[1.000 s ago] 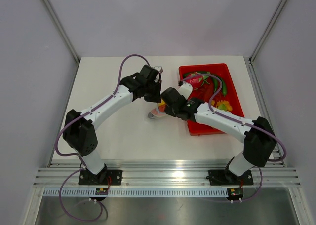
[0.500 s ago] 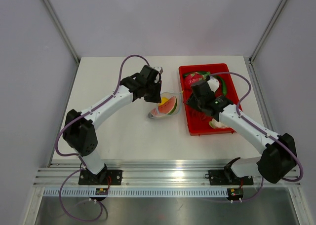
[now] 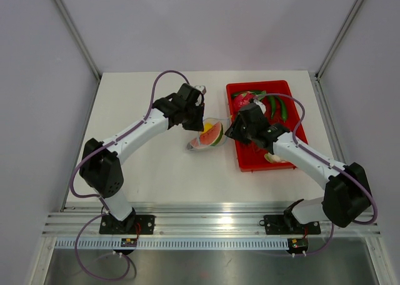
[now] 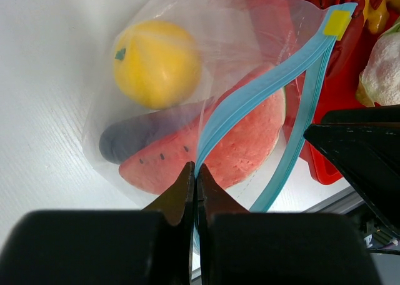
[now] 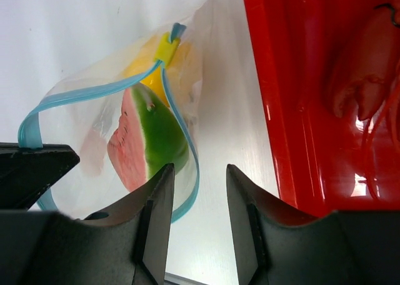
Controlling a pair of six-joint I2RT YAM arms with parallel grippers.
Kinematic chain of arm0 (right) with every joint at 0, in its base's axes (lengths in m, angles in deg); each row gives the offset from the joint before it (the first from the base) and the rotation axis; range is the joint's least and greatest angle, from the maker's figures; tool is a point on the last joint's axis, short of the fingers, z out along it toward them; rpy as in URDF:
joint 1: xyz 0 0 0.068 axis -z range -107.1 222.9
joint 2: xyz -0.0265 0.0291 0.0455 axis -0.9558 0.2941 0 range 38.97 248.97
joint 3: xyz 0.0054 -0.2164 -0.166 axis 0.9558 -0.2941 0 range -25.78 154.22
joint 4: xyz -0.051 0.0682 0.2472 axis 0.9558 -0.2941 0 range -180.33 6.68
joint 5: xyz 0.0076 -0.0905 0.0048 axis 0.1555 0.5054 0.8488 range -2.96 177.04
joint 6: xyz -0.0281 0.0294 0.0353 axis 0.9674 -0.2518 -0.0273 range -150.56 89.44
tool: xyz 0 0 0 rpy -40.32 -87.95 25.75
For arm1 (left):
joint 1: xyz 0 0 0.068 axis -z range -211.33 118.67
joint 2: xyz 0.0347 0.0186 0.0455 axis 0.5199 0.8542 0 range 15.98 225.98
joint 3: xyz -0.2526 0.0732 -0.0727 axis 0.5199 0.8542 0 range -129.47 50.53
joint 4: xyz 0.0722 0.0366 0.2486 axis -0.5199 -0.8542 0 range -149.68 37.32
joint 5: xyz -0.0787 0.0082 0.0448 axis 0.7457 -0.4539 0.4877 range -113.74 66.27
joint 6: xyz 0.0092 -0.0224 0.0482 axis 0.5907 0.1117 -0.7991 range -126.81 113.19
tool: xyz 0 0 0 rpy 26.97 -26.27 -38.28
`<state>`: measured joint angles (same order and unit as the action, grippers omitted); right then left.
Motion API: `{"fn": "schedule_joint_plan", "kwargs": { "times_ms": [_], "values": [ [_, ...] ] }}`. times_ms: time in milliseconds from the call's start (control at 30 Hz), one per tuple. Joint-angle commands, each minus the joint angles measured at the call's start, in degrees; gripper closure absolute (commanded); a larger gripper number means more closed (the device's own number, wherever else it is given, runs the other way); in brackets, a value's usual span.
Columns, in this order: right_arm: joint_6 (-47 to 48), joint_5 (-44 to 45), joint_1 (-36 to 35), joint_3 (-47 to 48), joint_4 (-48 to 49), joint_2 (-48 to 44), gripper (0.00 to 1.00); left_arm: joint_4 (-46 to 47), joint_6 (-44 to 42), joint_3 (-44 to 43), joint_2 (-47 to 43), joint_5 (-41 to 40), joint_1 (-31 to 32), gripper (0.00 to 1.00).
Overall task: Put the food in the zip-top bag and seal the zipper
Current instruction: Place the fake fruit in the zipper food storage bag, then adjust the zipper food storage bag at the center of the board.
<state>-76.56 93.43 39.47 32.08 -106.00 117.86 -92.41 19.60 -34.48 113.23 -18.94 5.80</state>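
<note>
1. The zip-top bag (image 3: pixel 209 135) lies on the white table (image 3: pixel 144 172) in the middle of the top view, just left of the red tray (image 5: pixel 275 110) and between my 2 grippers.
2. All 3 foods are inside it. In the left wrist view the yellow fruit (image 4: pixel 156 63) sits upper left, the watermelon wedge (image 4: pixel 237 154) is at centre, and the eggplant (image 4: pixel 137 135) is a dark shape below the fruit.
3. My left gripper (image 4: pixel 195 185) is clamped fully shut on the zipper (image 4: pixel 262 88) at bottom centre. It seems to pinch 1 blue lip while the other runs free to the right, so the mouth gapes.
4. My right gripper (image 5: pixel 200 172) is about half open and holds nothing. It hovers over the bag's mouth beside the tray wall.
5. I judge sealing is the step in hand. I would use the left pinch as an anchor, close the right jaws over both lips near it, then draw toward the yellow tab (image 4: pixel 339 22) with the strip taut. The wedge bulges at the mouth and may hold the lips apart.
6. The left fingertips hide the zipper's near end. I cannot tell whether the tab is a slider or an end stop, and the eggplant is blurred by plastic.
</note>
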Motion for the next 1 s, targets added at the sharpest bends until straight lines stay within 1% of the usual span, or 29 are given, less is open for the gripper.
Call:
{"fn": "schedule_joint_plan", "kwargs": {
  "times_ms": [0,67,133,200,233,333,400,433,467,533,567,600,700,833,967],
  "values": [
    [1.96,-3.75,-0.23,0.84,4.22,1.87,0.55,1.32,-0.66,-0.24,-1.98,0.83,-0.30,1.00],
    [2.14,-4.28,-0.32,1.28,4.66,4.33,0.55,1.32,-0.58,-0.33,-1.98,1.00,-0.30,1.00],
    [2.49,-4.37,-0.32,2.07,5.18,7.31,0.63,1.40,-0.58,-0.42,-1.98,1.18,-0.30,1.00],
    [2.84,-4.37,-0.14,3.21,5.19,8.64,0.81,1.23,-0.57,-0.42,-2.07,1.18,-0.30,1.00],
    [2.84,-4.37,-0.23,3.48,5.19,8.56,0.99,1.14,-0.66,-0.50,-2.15,1.00,-0.30,1.00],
    [3.37,-2.97,-1.19,4.36,4.57,5.67,1.00,0.44,-1.27,-0.42,-2.86,-0.40,-0.65,1.00],
    [4.33,0.35,-2.86,7.41,1.34,4.26,1.00,0.09,-1.80,-1.12,-3.21,-1.28,-2.14,1.00],
    [4.42,0.64,-3.91,8.74,0.19,3.38,1.00,-0.09,-2.07,-1.73,-3.38,-1.19,-2.84,1.00],
    [4.51,0.73,-4.45,11.10,-1.39,3.11,1.00,-0.79,-2.42,-3.48,-3.30,-1.11,-4.33,1.00],
    [3.11,1.08,-5.59,13.05,-2.63,1.97,1.00,-2.02,-3.99,-5.68,-3.12,-1.54,-5.30,1.00],
    [2.41,1.08,-5.85,14.37,-3.07,1.71,1.00,-3.07,-4.79,-8.13,-3.03,-2.33,-5.66,1.00],
    [-0.12,1.08,-6.12,14.81,-3.86,1.62,1.00,-3.60,-6.36,-9.02,-2.95,-2.77,-5.66,1.00],
    [-5.23,1.34,-7.44,13.60,-3.26,2.58,1.00,-3.78,-8.92,-9.82,-2.33,-4.62,-5.66,1.00],
    [-8.84,2.57,-7.61,12.45,-2.90,9.24,1.00,-2.64,-10.77,-10.08,0.30,-4.62,-5.66,1.00],
    [-11.30,1.96,-7.53,12.45,-0.10,11.98,1.00,-2.90,-11.03,-10.44,1.10,-2.00,-5.66,0.99]
  ]
}}
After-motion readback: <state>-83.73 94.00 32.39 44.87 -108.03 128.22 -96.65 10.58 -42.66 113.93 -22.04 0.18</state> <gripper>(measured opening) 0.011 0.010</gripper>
